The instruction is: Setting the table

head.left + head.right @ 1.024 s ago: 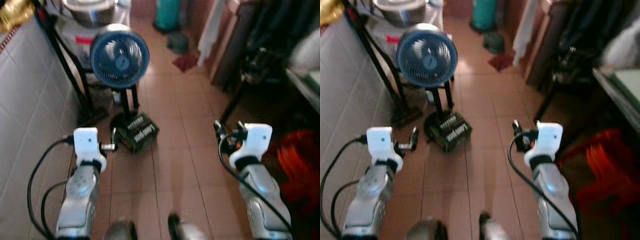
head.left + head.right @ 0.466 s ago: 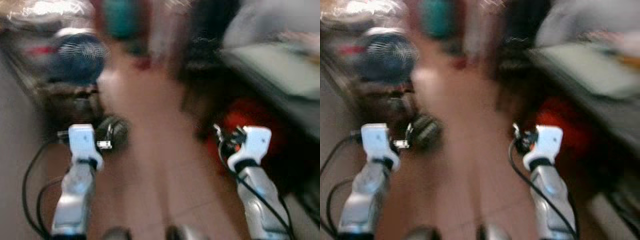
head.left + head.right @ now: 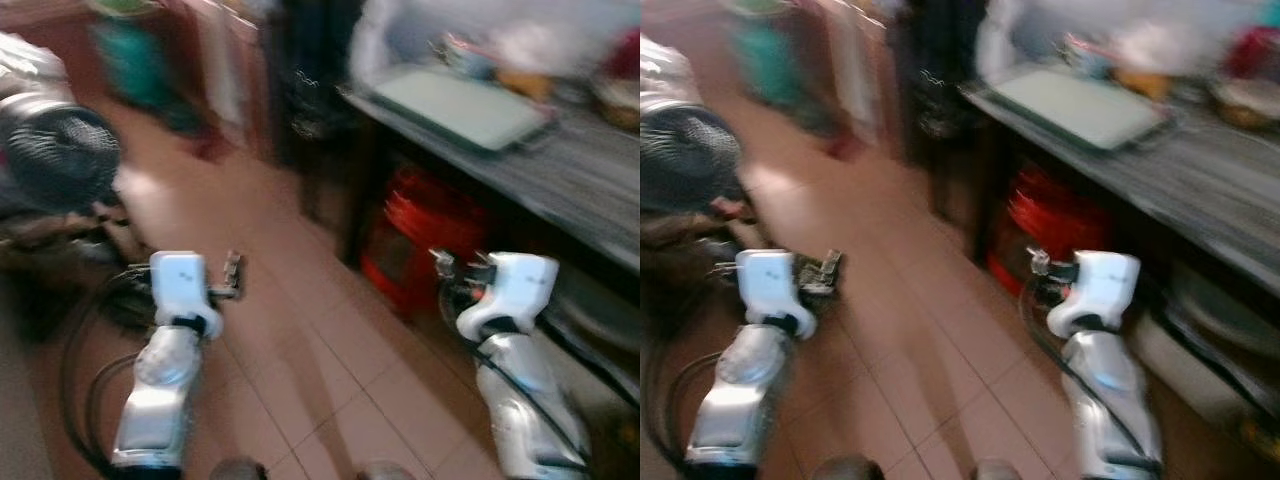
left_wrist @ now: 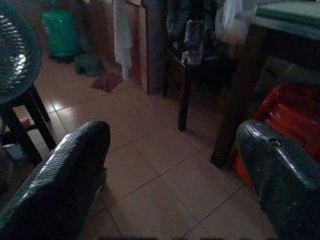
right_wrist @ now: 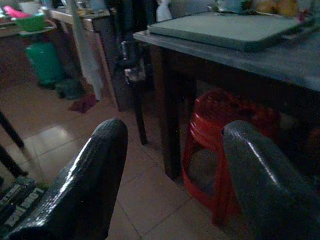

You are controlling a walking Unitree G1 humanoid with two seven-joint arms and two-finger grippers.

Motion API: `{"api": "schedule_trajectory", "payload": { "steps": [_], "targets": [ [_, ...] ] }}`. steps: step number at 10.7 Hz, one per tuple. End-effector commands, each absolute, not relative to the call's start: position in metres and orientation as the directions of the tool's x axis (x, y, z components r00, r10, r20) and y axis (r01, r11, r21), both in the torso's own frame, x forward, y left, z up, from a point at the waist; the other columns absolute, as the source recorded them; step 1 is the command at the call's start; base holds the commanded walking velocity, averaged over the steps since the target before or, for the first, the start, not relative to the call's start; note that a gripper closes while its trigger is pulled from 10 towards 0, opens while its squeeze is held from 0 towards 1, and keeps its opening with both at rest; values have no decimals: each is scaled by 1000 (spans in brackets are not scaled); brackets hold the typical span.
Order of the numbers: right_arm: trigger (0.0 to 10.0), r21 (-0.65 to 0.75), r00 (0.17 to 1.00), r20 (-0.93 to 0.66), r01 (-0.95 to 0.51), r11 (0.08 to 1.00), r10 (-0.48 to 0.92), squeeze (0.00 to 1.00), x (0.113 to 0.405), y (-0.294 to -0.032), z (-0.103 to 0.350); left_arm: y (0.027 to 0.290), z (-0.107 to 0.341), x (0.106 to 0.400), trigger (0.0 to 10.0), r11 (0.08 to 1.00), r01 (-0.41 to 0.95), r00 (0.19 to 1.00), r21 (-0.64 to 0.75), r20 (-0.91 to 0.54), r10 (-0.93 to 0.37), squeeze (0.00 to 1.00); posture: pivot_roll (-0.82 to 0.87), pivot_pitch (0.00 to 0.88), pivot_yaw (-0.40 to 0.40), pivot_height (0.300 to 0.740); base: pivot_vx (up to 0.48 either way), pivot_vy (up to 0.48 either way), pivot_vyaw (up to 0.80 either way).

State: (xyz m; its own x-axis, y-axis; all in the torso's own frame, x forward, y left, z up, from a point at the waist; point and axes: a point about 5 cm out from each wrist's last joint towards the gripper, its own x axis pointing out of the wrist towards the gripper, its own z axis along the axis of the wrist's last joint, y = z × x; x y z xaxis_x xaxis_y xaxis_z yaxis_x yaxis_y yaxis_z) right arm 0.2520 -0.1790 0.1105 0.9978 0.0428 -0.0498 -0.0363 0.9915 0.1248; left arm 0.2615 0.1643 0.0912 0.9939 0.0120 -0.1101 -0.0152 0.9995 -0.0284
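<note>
1. A dark table fills the upper right of the head view, its long edge slanting from top centre down toward the right edge; a pale flat tray lies on it.
2. The right gripper, fingers spread wide and holding nothing, hangs at lower right, short of the table's front edge.
3. The left gripper, likewise spread and empty, sits at lower left over tiled floor, well apart from the table.
4. Judgement: the right arm is nearer; the table lies ahead and to its right.
5. Red stools stand beneath the tabletop.
</note>
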Motion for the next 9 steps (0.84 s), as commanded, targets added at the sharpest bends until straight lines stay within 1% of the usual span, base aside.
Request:
{"api": "schedule_trajectory", "payload": {
  "steps": [1,2,6,8,9],
  "targets": [
    [10000,123,999,-38,-34,992,39,0,254,-181,114,163,92,263,10000,999,-7,994,-31,-106,3,0,-33,45,12,740,0,0,-769],
    [10000,124,999,-37,-34,992,39,0,253,-180,114,162,92,263,10000,1000,2,994,-26,-108,-5,0,-32,44,12,740,0,349,-769],
    [10000,116,999,-36,-30,993,34,0,251,-180,113,162,91,261,10000,1000,0,993,-30,-115,-3,0,-33,52,14,740,0,480,-770],
    [10000,111,999,-38,-31,993,35,0,251,-180,113,161,91,261,10000,1000,-1,994,-29,-109,-2,0,-32,49,12,740,0,341,-772],
    [10000,97,999,-33,-36,995,39,0,252,-179,113,161,93,261,10000,1000,4,995,-23,-97,-7,0,-34,48,14,740,0,0,-769]
  ]
}}
